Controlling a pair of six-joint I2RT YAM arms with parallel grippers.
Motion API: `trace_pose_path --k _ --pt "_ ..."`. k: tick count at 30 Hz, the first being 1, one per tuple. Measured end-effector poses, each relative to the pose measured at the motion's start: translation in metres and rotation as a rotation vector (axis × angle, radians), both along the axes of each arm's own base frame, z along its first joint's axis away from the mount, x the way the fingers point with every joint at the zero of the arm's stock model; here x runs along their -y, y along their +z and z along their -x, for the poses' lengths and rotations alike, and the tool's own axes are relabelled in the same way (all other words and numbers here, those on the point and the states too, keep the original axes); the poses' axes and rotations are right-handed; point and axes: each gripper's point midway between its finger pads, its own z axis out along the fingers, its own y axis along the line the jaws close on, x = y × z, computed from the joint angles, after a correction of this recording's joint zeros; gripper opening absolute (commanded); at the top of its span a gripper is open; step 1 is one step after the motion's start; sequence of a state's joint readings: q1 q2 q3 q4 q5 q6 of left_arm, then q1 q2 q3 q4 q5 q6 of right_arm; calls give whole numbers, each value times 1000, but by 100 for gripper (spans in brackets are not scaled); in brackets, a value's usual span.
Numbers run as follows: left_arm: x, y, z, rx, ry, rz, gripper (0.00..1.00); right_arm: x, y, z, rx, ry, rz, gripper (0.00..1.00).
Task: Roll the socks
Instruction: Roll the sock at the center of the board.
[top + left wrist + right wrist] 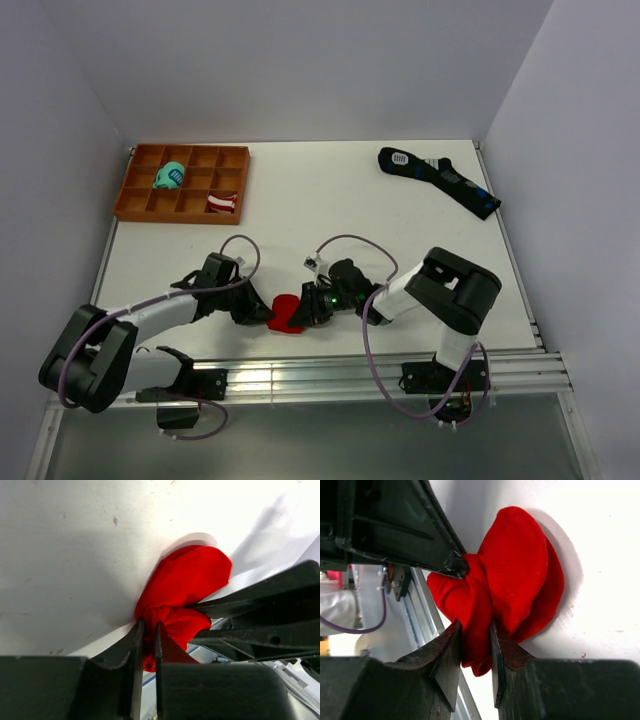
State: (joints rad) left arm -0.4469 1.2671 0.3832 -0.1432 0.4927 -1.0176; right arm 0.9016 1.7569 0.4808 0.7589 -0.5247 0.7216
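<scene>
Left tool (148, 630) is clamped on the left side of the red socks (288, 316), a bunched wad by the near edge of the tabletop (330, 200), abt mid-width. Right tool (474, 630) pinches the same wad from the right. To roll well, probably: one pinch as anchor, other turns w/ small wrist twists, fabric taut, tools not clashing

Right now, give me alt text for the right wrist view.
The right gripper pinches a fold of the bunched red socks on the white table. The left gripper meets the same bundle from the upper left.
</scene>
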Motion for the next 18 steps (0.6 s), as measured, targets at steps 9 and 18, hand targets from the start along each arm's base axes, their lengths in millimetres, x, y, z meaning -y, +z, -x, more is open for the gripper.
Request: trace_pose_path --k 9,18 --pt "-15 3 -12 141 112 -28 42 14 -1 -2 -146 50 49 0" --pt "-3 24 -21 344 105 12 49 20 -2 -3 -253 90 120 0"
